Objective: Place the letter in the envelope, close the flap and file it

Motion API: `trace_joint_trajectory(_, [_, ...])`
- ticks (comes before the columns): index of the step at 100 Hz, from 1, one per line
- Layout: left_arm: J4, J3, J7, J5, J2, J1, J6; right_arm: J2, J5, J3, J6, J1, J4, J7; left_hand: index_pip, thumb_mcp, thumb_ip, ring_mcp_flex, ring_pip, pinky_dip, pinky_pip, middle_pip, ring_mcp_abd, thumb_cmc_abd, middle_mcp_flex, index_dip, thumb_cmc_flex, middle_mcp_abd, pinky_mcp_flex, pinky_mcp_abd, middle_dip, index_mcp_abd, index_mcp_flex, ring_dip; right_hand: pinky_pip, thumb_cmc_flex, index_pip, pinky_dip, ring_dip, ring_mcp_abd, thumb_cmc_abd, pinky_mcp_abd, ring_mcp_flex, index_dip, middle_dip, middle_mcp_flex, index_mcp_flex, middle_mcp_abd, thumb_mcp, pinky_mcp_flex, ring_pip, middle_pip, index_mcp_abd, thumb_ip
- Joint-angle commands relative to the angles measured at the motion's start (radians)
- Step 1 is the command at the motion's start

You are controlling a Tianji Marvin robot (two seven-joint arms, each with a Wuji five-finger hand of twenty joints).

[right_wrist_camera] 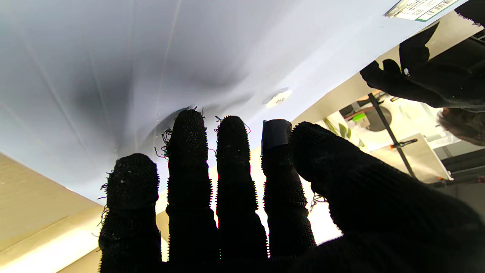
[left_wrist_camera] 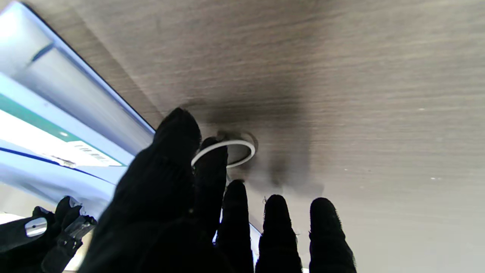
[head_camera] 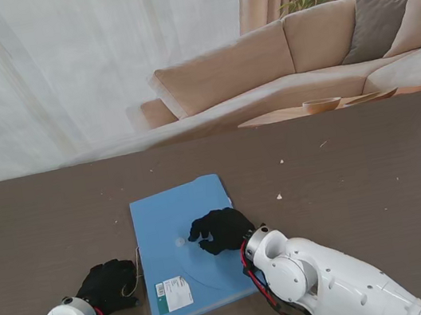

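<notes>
The flat blue string-tie envelope (head_camera: 183, 247) lies on the brown surface (head_camera: 343, 176), long axis running away from me, under the spread-fingered right robot hand (head_camera: 221, 231); the left robot hand (head_camera: 110, 284), just left, is partly open at its string loop (left_wrist_camera: 231, 151).

A dark wood-grain table (head_camera: 360, 181) carries a flat blue envelope (head_camera: 165, 222).
</notes>
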Motion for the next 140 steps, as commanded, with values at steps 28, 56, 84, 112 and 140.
trace_joint_trajectory(28, [-0.029, -0.041, -0.005, -0.080, -0.012, 0.035, -0.025, 0.000, -0.001, 0.000, 0.002, -0.008, 0.002, 0.021, -0.145, -0.008, 0.018, -0.003, 0.040, 0.034, -0.014, 0.063, 0.005, 0.095, 0.086, -0.208, 0.157, 0.011, 0.005, -0.004, 0.014, 0.053, 0.180, 0.027, -0.011, 0.028, -0.008, 0.018, -0.020, 0.020, -0.001, -0.020, -0.023, 0.003, -0.017, -0.006, 0.009, -0.001, 0.098, 0.000, -0.034, -0.024, -0.011, 0.079])
trace_joint_trajectory(56, [-0.039, -0.063, -0.036, -0.145, -0.010, 0.042, -0.025, -0.001, 0.000, 0.003, 0.008, -0.010, 0.000, 0.017, -0.086, -0.021, 0.006, -0.029, 0.028, 0.025, -0.036, 0.058, -0.012, 0.119, 0.055, -0.095, 0.116, 0.013, -0.020, -0.023, 0.017, 0.092, 0.133, 0.013, -0.013, 0.027, -0.037, 0.017, -0.031, 0.023, 0.015, -0.015, -0.015, 0.006, -0.038, 0.003, 0.030, 0.009, 0.106, 0.004, -0.050, -0.045, 0.002, 0.130])
trace_joint_trajectory(84, [-0.039, -0.070, -0.065, -0.167, -0.006, 0.042, -0.015, -0.002, -0.001, 0.000, 0.010, -0.007, -0.001, 0.017, 0.056, -0.078, 0.013, -0.037, -0.030, 0.045, -0.087, 0.057, -0.023, 0.045, -0.001, 0.236, -0.102, 0.011, -0.023, -0.024, 0.045, 0.106, -0.036, 0.023, -0.013, 0.023, -0.042, 0.016, -0.030, 0.022, 0.019, -0.015, -0.018, 0.009, -0.037, -0.001, 0.031, 0.006, 0.108, 0.004, -0.050, -0.041, 0.001, 0.141])
trace_joint_trajectory(112, [-0.032, -0.067, -0.036, -0.129, -0.009, 0.041, -0.033, -0.003, 0.001, -0.003, 0.012, -0.004, -0.002, 0.018, 0.037, -0.021, 0.010, -0.005, -0.007, 0.058, -0.078, 0.055, 0.005, 0.039, 0.065, 0.088, 0.054, 0.003, 0.001, -0.006, 0.037, 0.033, 0.054, 0.032, -0.014, 0.024, -0.044, 0.016, -0.030, 0.022, 0.020, -0.015, -0.019, 0.012, -0.036, -0.002, 0.031, 0.006, 0.107, 0.003, -0.049, -0.039, 0.002, 0.145])
trace_joint_trajectory(140, [-0.026, -0.072, 0.004, -0.167, -0.015, 0.041, -0.051, -0.003, 0.001, -0.003, 0.012, -0.004, -0.003, 0.018, -0.104, 0.021, 0.015, 0.010, 0.028, 0.071, -0.068, 0.076, 0.006, 0.065, 0.141, -0.120, 0.125, 0.014, 0.018, -0.001, 0.034, 0.081, 0.222, 0.043, -0.014, 0.027, -0.045, 0.016, -0.030, 0.022, 0.021, -0.015, -0.019, 0.014, -0.037, -0.002, 0.034, 0.006, 0.111, 0.003, -0.050, -0.039, 0.002, 0.149])
